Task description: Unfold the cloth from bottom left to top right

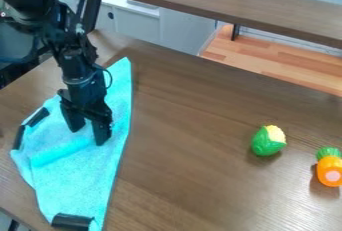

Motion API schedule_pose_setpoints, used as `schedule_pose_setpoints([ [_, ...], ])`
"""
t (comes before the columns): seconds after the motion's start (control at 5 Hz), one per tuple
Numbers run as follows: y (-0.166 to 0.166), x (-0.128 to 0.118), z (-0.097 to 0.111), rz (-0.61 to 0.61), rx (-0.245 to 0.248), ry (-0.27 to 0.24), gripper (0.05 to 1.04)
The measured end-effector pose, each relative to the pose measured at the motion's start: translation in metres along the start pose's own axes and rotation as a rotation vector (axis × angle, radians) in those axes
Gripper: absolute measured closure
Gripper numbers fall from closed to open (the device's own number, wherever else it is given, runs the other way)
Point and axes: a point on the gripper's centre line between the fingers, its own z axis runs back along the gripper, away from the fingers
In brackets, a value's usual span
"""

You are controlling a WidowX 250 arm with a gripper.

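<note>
Black piece (72,222), one, lying at the near end of the cloth. Cloth (77,185), turquoise, one, on the left part of the brown table (180,150); long and narrowing to a point at its far end, with a raised ridge across its middle, running towards the gripper. Toy carrot (329,169), orange with green top, at the right edge of the view. Toy corn (268,141), yellow in green husk, near the carrot, a little farther back and to its left; the two apart. Gripper (87,135), black, pointing down over the middle of the cloth; open, its two fingers spread, turquoise showing between them. Two black strips (38,117), end to end along the cloth's left edge. Brown raised board (220,6), beyond the table.
</note>
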Motion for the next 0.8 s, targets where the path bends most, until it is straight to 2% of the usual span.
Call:
schedule_pose_setpoints([
  [0.2, -0.002, -0.002, -0.002, 0.002, -0.010, 0.010, 0.084],
  [0.4, -0.003, -0.004, 0.000, 0.010, -0.055, 0.024, 0.084],
  [0.8, 0.006, -0.005, 0.009, 0.054, -0.139, 0.014, 0.084],
])
